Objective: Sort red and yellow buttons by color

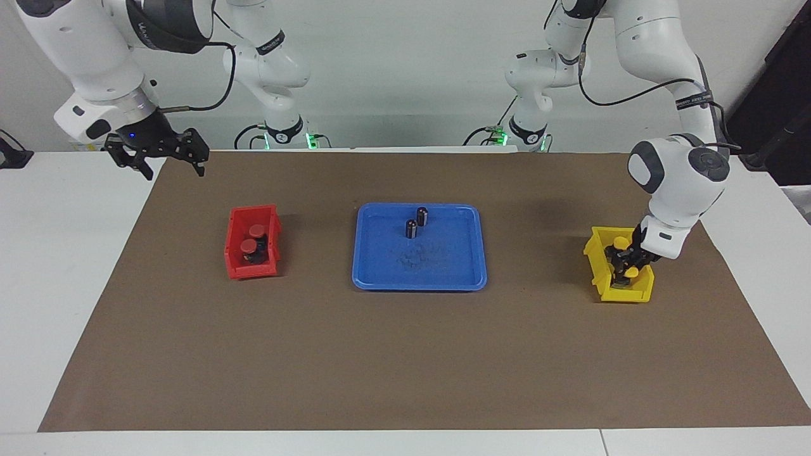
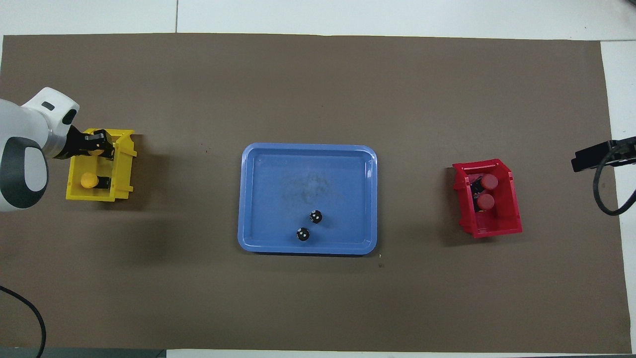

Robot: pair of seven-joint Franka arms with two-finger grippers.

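At the right edge of the facing view:
Left gripper: down inside the yellow bin, fingers around a yellow button; whether they are clamped or already let go, I cannot tell.
Second yellow button: in the same bin, in the part nearer the robots.
Red buttons: both in the red bin, left of centre.
Right gripper: upper left, waiting over the table edge, fingers spread, holding nothing.
Blue tray: centre; only two dark cylinders stand in it.

At the left edge of the overhead view:
Left gripper: over the upper part of the yellow bin; a yellow cap shows below it.
Red bin: right of centre, two red caps inside.
Right gripper: right edge.

Step in hand, as I judge it: release the last yellow button. Do it low, part the fingers fully, then rise straight up, clear of the bin walls and the neighbouring button.
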